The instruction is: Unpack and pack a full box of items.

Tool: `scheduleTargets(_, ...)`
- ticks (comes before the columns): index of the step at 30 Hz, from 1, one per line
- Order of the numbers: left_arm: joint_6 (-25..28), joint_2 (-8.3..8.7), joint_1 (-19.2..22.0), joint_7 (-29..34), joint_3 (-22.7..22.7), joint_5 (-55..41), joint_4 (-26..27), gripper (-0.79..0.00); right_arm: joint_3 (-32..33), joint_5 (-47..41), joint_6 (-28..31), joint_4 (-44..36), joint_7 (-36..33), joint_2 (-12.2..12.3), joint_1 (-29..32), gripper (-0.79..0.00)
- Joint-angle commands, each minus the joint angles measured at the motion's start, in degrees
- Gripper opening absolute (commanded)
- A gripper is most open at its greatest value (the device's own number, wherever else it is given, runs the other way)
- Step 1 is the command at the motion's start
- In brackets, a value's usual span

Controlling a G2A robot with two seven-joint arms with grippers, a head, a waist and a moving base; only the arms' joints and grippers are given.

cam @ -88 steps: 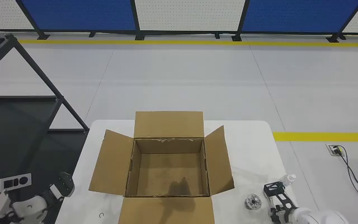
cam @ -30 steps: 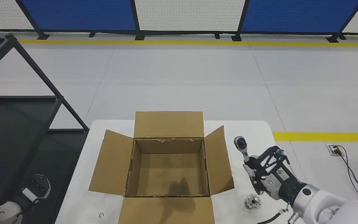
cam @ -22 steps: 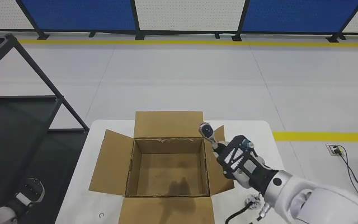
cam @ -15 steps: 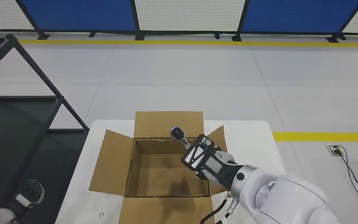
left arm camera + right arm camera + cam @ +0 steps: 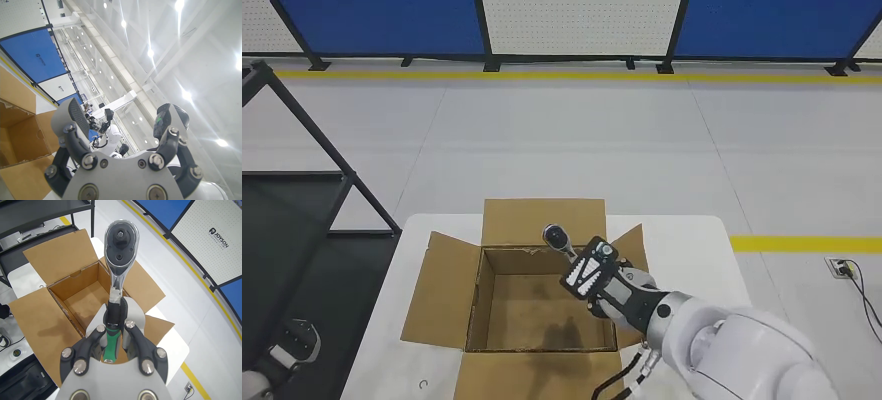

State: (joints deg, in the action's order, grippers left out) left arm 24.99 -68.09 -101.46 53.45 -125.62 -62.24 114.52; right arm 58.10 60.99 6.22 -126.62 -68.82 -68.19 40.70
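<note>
An open cardboard box (image 5: 542,215) stands in the middle of the white table (image 5: 687,240), and the part of its inside that I see holds nothing. My right gripper (image 5: 585,268) hangs over the box's far right part, shut on the black-and-green handle of a ratchet wrench (image 5: 557,237). In the right wrist view the gripper (image 5: 115,306) clamps the handle, the chrome head of the wrench (image 5: 122,247) sticks out beyond the fingers, and the box (image 5: 56,256) lies below. My left gripper (image 5: 121,111) is open, holds nothing and points up at the ceiling. The left arm (image 5: 292,345) sits low off the table's left side.
A black metal rack (image 5: 302,130) stands left of the table. A small hook (image 5: 423,384) lies on the table near the box's front left flap. The box's four flaps are folded outward. A floor socket (image 5: 840,267) sits at the far right.
My right gripper carried the ratchet wrench from the table's right side leftward to above the box, with only a slight shift in the last half second. The left arm drew back off the table.
</note>
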Motion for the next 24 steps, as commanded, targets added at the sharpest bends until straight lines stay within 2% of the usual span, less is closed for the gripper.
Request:
scheduleTargets(1, 0.0, 0.0, 0.0, 0.0, 0.0, 0.0, 0.0, 0.0, -1.93, -0.04, 1.74, 2.99, 1.78, -0.28, -0.79, -0.785)
scheduleTargets(7, 0.0, 0.0, 0.0, 0.0, 0.0, 0.0, 0.0, 0.0, -13.72, -5.46, 6.98, 18.49, 3.75, -3.76, -13.32, -0.785)
scheduleTargets(12, 0.0, 0.0, 0.0, 0.0, 0.0, 0.0, 0.0, 0.0, -22.56, -8.81, 7.18, 33.69, 2.61, -7.78, -22.4, -0.785)
scheduleTargets(18, 0.0, 0.0, 0.0, 0.0, 0.0, 0.0, 0.0, 0.0, -27.55, -13.66, 8.11, 47.83, 5.94, -11.48, -26.49, -0.785)
scheduleTargets(24, 0.0, 0.0, 0.0, 0.0, 0.0, 0.0, 0.0, 0.0, -31.54, -14.5, 6.65, 57.38, 6.79, -14.35, -26.64, -0.785)
